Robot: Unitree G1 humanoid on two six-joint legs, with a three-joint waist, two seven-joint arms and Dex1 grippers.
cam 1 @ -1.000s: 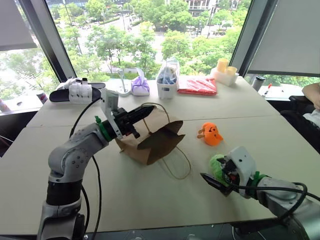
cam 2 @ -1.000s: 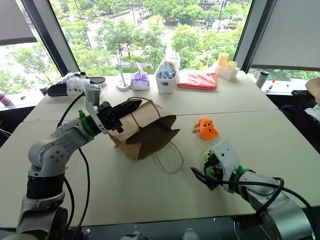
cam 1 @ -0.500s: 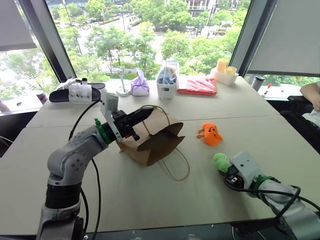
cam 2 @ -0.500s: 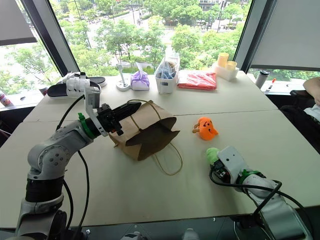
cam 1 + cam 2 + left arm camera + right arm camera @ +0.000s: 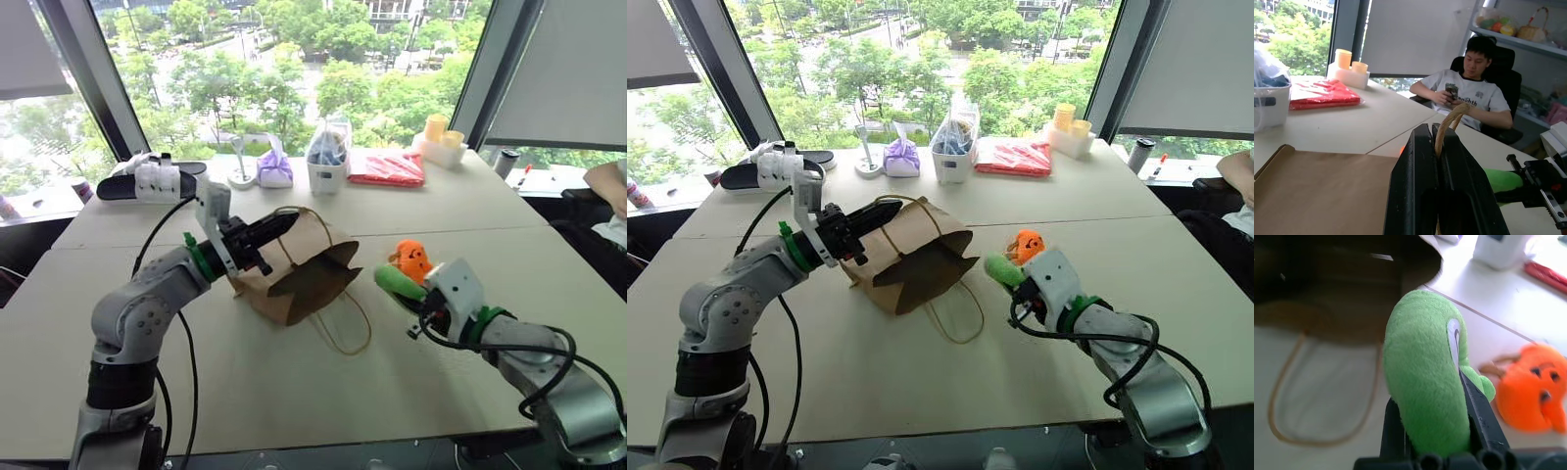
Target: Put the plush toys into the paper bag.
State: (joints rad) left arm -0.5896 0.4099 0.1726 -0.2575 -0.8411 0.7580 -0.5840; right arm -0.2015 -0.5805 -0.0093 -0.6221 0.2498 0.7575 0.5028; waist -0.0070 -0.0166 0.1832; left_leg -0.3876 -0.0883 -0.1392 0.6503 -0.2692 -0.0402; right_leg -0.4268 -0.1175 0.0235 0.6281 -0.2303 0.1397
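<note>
Right gripper [image 5: 409,294], center-right of frame, clamped on green plush toy [image 5: 394,282]; left gripper [image 5: 279,226], upper center, pinching paper bag [image 5: 294,274] handle [image 5: 1449,123]; orange toy [image 5: 412,260] behind.

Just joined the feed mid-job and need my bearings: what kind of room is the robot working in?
Likely an office or lab several floors up: big windows overlook treetops, pale tables are pushed together, and a person sits in an office chair beside shelving.
</note>
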